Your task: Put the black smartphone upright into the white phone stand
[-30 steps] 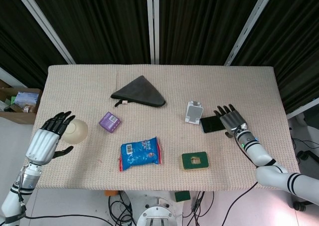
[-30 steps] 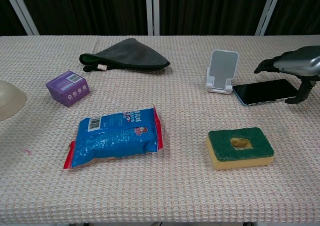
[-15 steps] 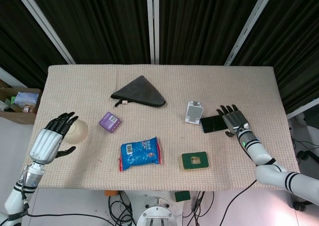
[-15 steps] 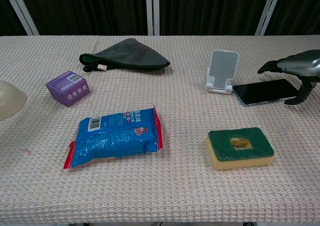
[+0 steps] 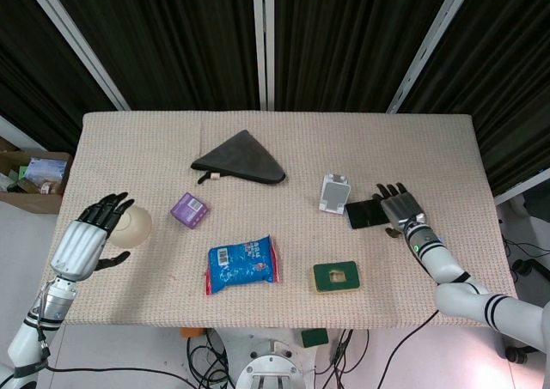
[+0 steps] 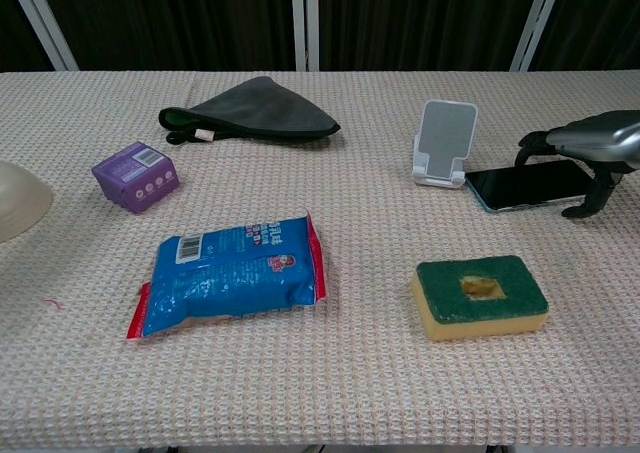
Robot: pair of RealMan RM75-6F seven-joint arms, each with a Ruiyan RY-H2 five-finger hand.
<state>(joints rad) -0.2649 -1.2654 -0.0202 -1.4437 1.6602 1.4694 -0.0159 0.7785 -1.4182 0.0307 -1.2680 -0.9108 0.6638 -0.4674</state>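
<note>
Beige woven tablecloth (image 5: 430, 148) carries a flat black smartphone (image 6: 528, 184) just right of the white phone stand (image 6: 443, 144); right hand (image 6: 590, 151) arches over its far end, fingers spread, grasping nothing.

A beige woven cloth covers the table (image 5: 430, 136). Toward the back lies a dark grey cloth (image 5: 241, 159), folded into a triangle. Nearer the left there's a small purple box (image 5: 188, 209), and beside the left edge a cream bowl (image 5: 133, 224) sits upside down. Front and centre, a blue snack packet (image 5: 242, 264) with red ends lies flat. To its right rests a green-topped yellow sponge (image 5: 335, 276).
</note>
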